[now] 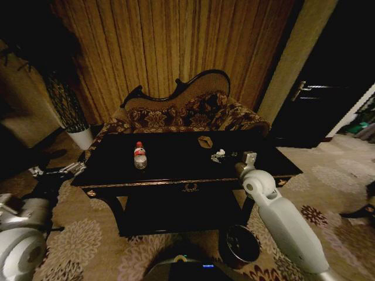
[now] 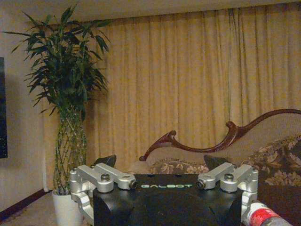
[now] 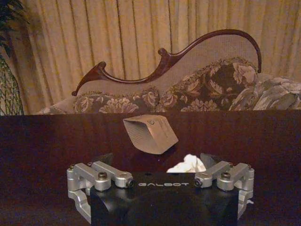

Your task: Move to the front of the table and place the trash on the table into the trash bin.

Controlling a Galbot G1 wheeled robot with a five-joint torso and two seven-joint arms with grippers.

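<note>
Right gripper: hovering over the table's front right edge, jaws spread, facing the crumpled white paper bits just ahead.
Small tan angular piece: lying beyond the paper, toward the rear edge.
Clear plastic bottle with red cap: lying left of centre.
Left gripper: waiting off the left end, fingers apart.
Glossy black console table: directly ahead.
Round dark bin: sitting on the floor below the front right corner, judged handy for dropping.

"GALBOT" stands in pale letters on the black body of the left hand. The same word marks the right hand. The bottle label cannot be read.
</note>
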